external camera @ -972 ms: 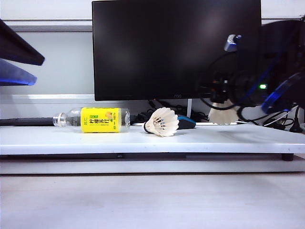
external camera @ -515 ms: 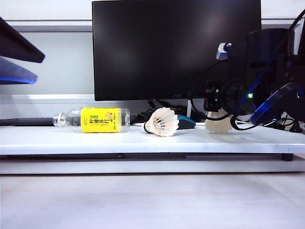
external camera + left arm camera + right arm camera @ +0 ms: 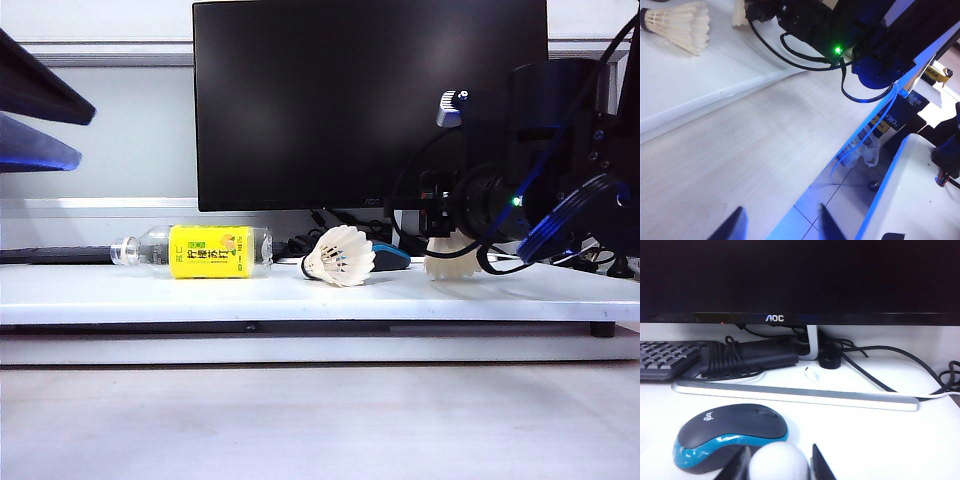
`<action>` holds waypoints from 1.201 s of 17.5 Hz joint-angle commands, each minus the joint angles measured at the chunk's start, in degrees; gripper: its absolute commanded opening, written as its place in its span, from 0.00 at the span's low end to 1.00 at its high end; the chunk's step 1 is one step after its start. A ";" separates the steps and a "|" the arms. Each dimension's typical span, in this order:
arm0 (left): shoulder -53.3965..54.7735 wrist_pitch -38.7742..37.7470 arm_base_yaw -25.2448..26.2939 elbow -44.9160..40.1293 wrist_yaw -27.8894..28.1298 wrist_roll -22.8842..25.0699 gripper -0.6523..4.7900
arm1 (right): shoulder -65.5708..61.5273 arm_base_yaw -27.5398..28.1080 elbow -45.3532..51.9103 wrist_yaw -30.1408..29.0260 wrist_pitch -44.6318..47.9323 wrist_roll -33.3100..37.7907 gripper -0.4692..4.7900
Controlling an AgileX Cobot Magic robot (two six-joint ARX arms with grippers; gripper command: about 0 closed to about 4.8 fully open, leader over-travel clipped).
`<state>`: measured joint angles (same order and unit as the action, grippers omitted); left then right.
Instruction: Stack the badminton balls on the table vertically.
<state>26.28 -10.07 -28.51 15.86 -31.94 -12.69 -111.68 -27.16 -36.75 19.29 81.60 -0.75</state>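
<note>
One badminton ball [image 3: 338, 256] lies on its side on the white table [image 3: 150, 295], cork tip to the left, just in front of the mouse. It also shows in the left wrist view as a badminton ball [image 3: 680, 22] on the table [image 3: 715, 65]. My right gripper [image 3: 443, 228] is shut on the cork tip of the second badminton ball [image 3: 451, 263], feather skirt downward at table level, right of the first. I cannot tell whether it touches. Its white tip [image 3: 779, 462] sits between the right gripper [image 3: 778, 466] fingers. My left gripper [image 3: 780, 227] is open and empty, off the table over pale wood.
A blue-and-black mouse [image 3: 730, 435] lies close beside the held ball. A yellow-labelled bottle [image 3: 195, 251] lies at the table's left. A black monitor [image 3: 370, 100], a keyboard [image 3: 665, 357] and cables [image 3: 875, 370] stand behind. The left arm [image 3: 30, 100] hangs at the far left.
My right gripper has moved left and down with its badminton ball, bringing the skirt to table level, closer to the lying one. The left gripper has not moved.
</note>
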 commanded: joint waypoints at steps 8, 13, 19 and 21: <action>0.07 0.81 0.02 0.20 -1.75 0.09 0.47 | 1.70 -0.07 1.42 -0.17 -0.46 -1.92 0.43; 0.07 0.87 0.02 0.20 -1.81 0.09 0.47 | 3.96 -0.07 2.60 -0.07 -0.46 -3.21 0.56; 0.07 0.94 0.02 0.20 -2.86 0.07 0.47 | 7.32 -0.07 5.27 0.15 -0.46 -3.89 0.56; 0.07 0.94 0.02 0.20 -2.84 0.09 0.47 | 11.45 -0.07 5.73 0.28 -0.46 -5.55 0.56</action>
<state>26.30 -10.04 -28.51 15.86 -34.41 -12.69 -102.35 -27.20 -30.94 19.40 79.77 -5.02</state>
